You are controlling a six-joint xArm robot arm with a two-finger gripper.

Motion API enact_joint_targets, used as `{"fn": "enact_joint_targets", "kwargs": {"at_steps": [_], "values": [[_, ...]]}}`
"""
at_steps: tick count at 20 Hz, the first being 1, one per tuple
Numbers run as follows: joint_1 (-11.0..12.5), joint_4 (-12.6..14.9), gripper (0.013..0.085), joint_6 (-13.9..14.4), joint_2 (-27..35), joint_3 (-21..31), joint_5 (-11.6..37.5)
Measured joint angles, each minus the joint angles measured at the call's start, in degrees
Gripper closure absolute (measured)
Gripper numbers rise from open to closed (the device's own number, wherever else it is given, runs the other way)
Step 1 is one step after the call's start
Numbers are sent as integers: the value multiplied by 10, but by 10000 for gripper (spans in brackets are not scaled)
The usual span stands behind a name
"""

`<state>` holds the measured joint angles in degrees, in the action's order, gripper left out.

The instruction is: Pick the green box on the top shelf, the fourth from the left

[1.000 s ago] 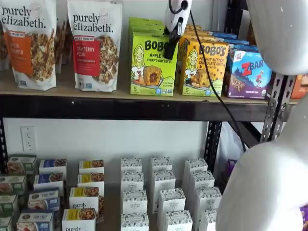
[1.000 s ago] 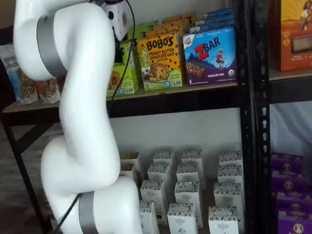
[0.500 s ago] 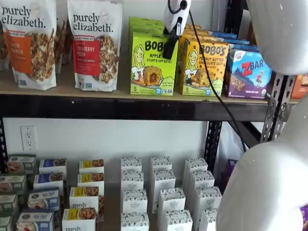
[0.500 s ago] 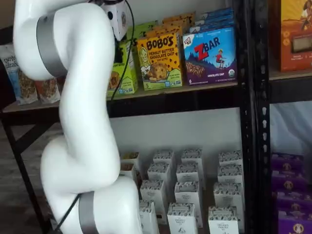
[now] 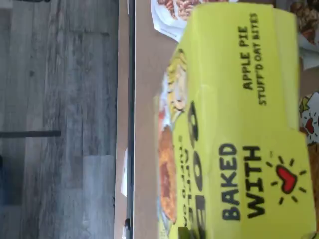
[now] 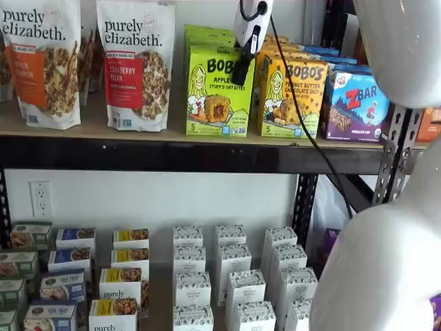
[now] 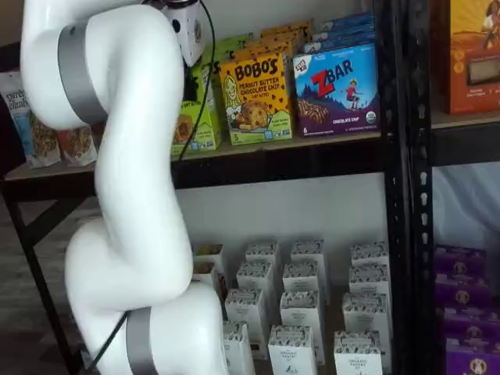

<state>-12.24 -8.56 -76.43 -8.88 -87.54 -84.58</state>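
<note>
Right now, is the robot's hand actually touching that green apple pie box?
Cannot tell. In a shelf view the hand overlaps the green box at its top right corner, with only one black finger showing and no plain contact or gap.

Two granola bags (image 6: 89,62) stand at nine o'clock in a shelf view, with an orange box (image 6: 293,96) and a blue box (image 6: 355,107) at three o'clock. Small white boxes (image 6: 231,283) fill six o'clock, with a wall outlet (image 6: 40,198) far to the left.
</note>
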Motion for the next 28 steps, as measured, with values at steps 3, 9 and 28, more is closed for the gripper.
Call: {"fn": "enact_joint_targets", "kwargs": {"at_steps": [3, 9, 28], "values": [[0, 0, 650, 0, 0, 0, 0], [3, -3, 730, -2, -1, -3, -3], [2, -15, 730, 4, -18, -12, -52]]}}
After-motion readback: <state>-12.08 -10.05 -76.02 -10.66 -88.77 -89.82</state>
